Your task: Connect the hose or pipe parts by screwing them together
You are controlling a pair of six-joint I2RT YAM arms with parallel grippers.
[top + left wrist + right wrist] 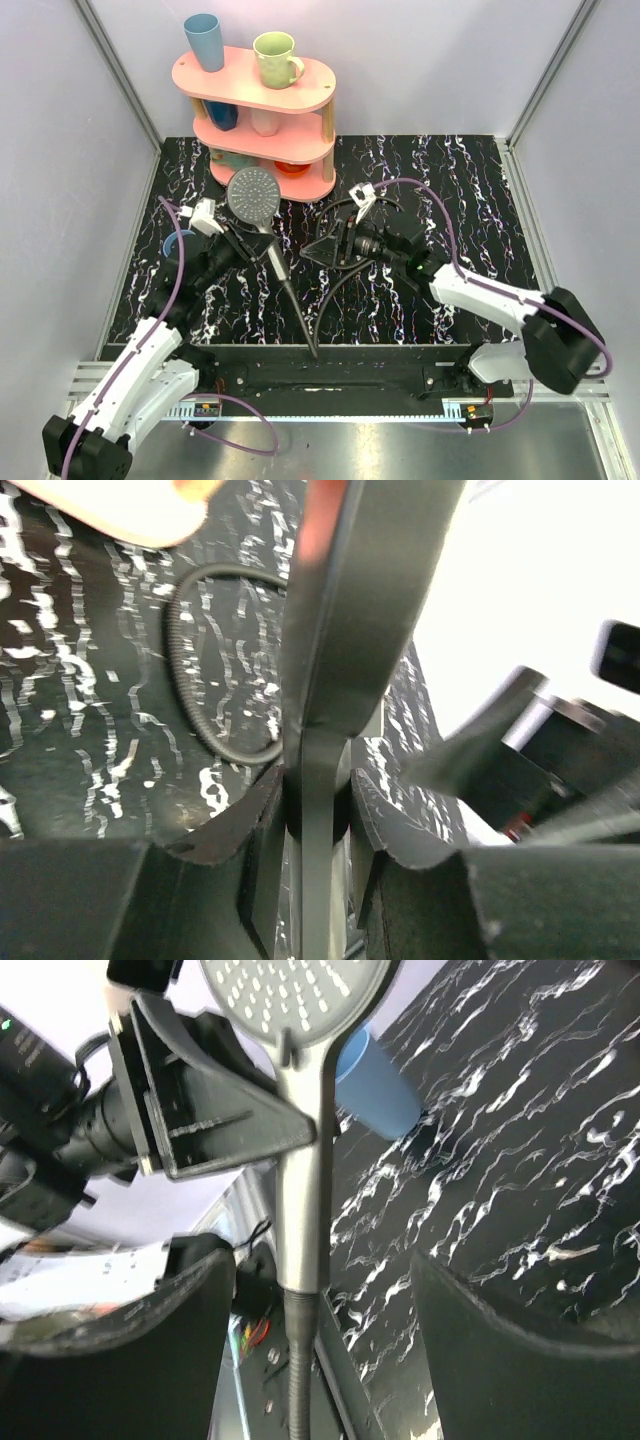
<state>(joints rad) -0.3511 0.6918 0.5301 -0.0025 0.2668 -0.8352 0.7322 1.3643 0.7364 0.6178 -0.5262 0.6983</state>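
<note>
Left gripper (315,815) clamped tight on shower head's (254,195) smooth grey handle, round perforated face up, over black marble-look table (450,200). Ribbed black hose (298,1365) meets handle btm. Right gripper (320,1295) wide open either side, holding nothing.

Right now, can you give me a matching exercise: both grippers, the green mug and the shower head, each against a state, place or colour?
Things:
1. left gripper
2. right gripper
3. green mug
4. shower head

Descriptions:
a. on top of the pink shelf
b. open
c. round grey face
d. shut on the handle

Pairs: 1-d, 2-b, 3-a, 4-c
</note>
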